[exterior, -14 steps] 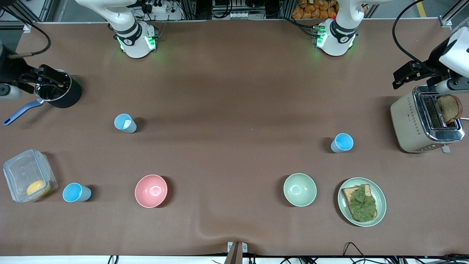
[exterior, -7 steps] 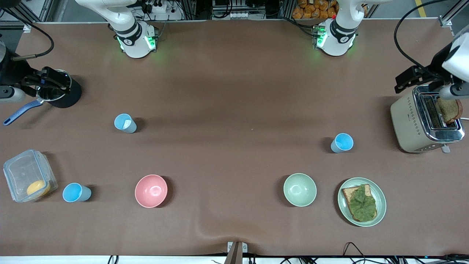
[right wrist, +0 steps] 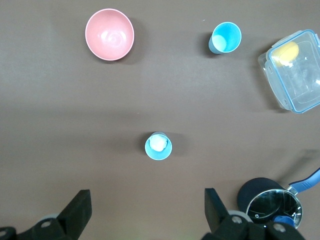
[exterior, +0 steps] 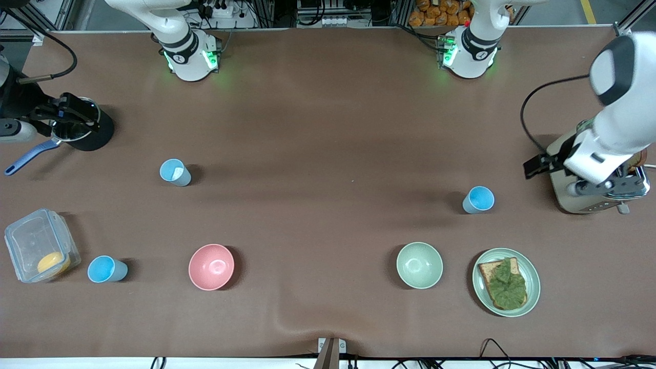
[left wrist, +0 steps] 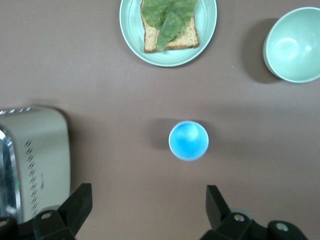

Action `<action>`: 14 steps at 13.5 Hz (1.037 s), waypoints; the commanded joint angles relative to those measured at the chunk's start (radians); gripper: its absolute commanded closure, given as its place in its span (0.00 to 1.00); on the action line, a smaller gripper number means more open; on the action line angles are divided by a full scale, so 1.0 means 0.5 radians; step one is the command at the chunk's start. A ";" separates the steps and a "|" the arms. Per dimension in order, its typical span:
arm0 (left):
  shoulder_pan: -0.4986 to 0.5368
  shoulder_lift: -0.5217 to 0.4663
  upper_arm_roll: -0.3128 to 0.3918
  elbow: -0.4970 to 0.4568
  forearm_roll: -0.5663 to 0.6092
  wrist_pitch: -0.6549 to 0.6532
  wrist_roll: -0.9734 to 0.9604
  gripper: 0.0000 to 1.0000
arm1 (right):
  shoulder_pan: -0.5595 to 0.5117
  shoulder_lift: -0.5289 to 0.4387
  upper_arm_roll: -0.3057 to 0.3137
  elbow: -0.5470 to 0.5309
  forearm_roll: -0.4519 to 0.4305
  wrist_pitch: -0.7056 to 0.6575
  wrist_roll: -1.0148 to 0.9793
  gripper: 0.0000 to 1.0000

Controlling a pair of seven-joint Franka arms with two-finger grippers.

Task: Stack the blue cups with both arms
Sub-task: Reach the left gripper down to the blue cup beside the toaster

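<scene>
Left gripper (left wrist: 145, 212) over toaster (exterior: 589, 171), fingers apart, holding nothing. Right gripper (right wrist: 145, 215) over black pot (exterior: 84, 130), fingers also apart, empty. Three blue cups upright, well apart: one (exterior: 175, 172) nearer right arm's end, one (exterior: 106, 269) beside plastic container (exterior: 38, 246), one (exterior: 478, 200) near toaster

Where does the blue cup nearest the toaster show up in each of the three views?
Front view: the blue cup stands upright toward the left arm's end of the table, beside the toaster, farther from the camera than the green plate.
Left wrist view: the same cup sits near the picture's middle, ahead of the open left end effector.
Right wrist view: not in it.
Shared landmark: the pale green bowl, in the front and left wrist views.
</scene>
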 commanded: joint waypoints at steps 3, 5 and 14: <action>0.029 0.126 -0.016 -0.192 0.023 0.263 0.028 0.00 | -0.005 0.030 -0.013 0.042 0.003 -0.027 0.019 0.00; 0.038 0.222 -0.019 -0.213 0.011 0.346 0.022 0.00 | -0.008 0.030 -0.013 0.039 0.003 -0.030 0.019 0.00; 0.017 0.412 -0.019 -0.333 0.011 0.646 0.022 0.00 | 0.032 0.156 0.002 0.048 -0.046 0.019 0.004 0.00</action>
